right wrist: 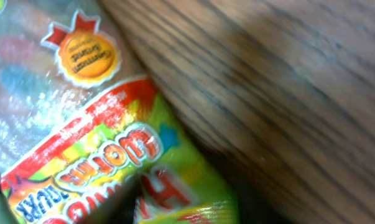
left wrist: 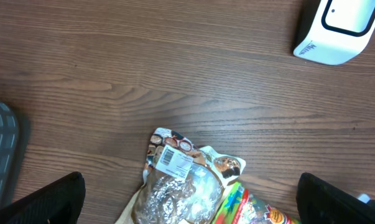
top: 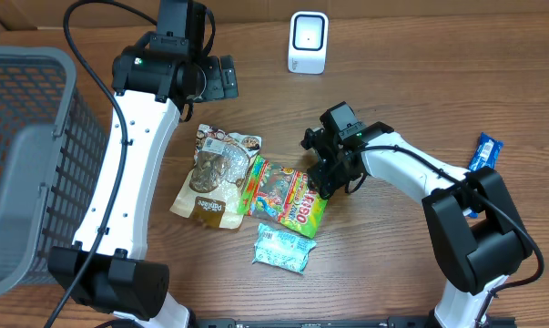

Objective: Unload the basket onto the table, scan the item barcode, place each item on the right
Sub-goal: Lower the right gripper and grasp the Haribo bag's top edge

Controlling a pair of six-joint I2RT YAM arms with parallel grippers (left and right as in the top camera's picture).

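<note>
A green and red gummy worm bag (top: 283, 196) lies flat in the middle of the table, and its print fills the right wrist view (right wrist: 81, 124). My right gripper (top: 321, 180) is pressed down on the bag's right edge. There the film bunches up into a fold between the jaws, so the gripper is closing on it. The white barcode scanner (top: 308, 43) stands at the far side of the table and shows in the left wrist view (left wrist: 336, 31). My left gripper (top: 215, 77) hangs open above the table with nothing in it, its fingers (left wrist: 50, 199) spread wide.
A brown snack bag (top: 215, 173) with a barcode label lies left of the gummy bag. A light blue packet (top: 285, 248) lies in front of them. A blue packet (top: 483, 153) sits at the far right. A grey basket (top: 28, 164) stands at the left edge.
</note>
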